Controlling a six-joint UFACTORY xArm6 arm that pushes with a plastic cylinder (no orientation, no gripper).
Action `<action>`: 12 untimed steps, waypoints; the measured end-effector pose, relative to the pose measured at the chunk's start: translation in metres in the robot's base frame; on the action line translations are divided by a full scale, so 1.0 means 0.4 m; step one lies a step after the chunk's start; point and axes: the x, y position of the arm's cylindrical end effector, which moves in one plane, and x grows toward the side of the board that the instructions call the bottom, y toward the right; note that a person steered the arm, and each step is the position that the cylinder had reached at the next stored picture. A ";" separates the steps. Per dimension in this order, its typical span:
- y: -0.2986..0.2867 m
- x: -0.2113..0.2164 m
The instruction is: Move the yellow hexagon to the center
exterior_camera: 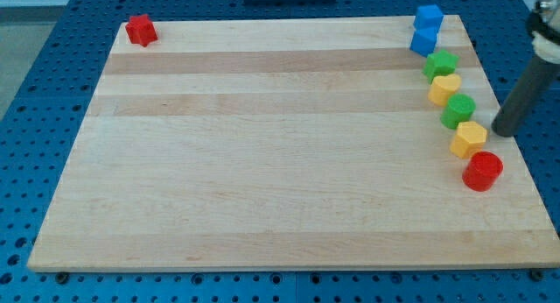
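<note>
Camera view shows my tip (502,132) down at the right edge of the frame, the dark rod slanting up and away toward the upper right corner. No hand on this arm at all, so nothing is clasped or let go; it's a bare rod end resting on the bench (262,163), and it looks free of every block.

Just to the tip's left, near but apparently not touching, sits the yellow hexagon (469,139), low in the column of blocks along the right side. That's the relation that matters: the hexagon lies left of the tip, and the center of the bench lies further left again, so tip, block and goal run roughly in one line across the frame. My read is that a leftward shove from here would carry it the right way, though the tip sits slightly high of the block's middle.

Neighbors are tight. A green block (458,110) is just above the hexagon, a red cylinder (482,172) just below.

Counting up: two yellow, the hexagon and a second yellow block (444,88) higher in the column. Two green, the other green block (440,65) above that. Two blue blocks (426,30) stacked close at the upper right. Two red, the cylinder plus a red block (140,30) far off in the upper left corner. Eight in all.
</note>
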 end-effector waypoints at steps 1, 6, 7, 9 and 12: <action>-0.075 0.031; -0.322 0.305; -0.404 0.289; -0.513 0.094; -0.442 0.165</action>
